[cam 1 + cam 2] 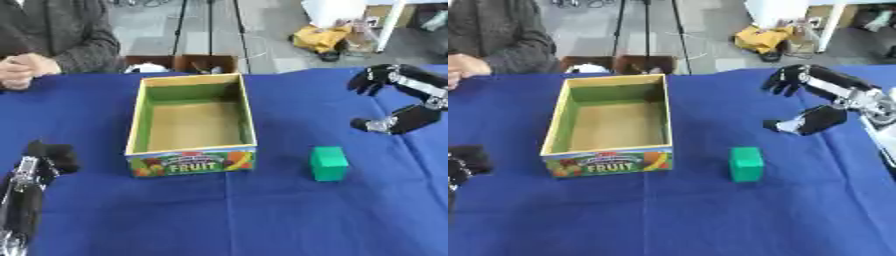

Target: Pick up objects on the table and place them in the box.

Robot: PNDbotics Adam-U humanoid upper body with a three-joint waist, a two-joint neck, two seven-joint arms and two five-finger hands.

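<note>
So the right hand [820, 102] hung spread above the table, green block [746, 163] just below-left of it, apparently lining up a grab; box [248, 112] further left, empty.

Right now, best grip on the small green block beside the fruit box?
Probably the small green block's upright side faces, coming from above and its right. It stands apart on the blue tablecloth, clear of the cardboard fruit box, so both sides are free. The right hand hangs open just behind it, thumb and fingers spread.
</note>
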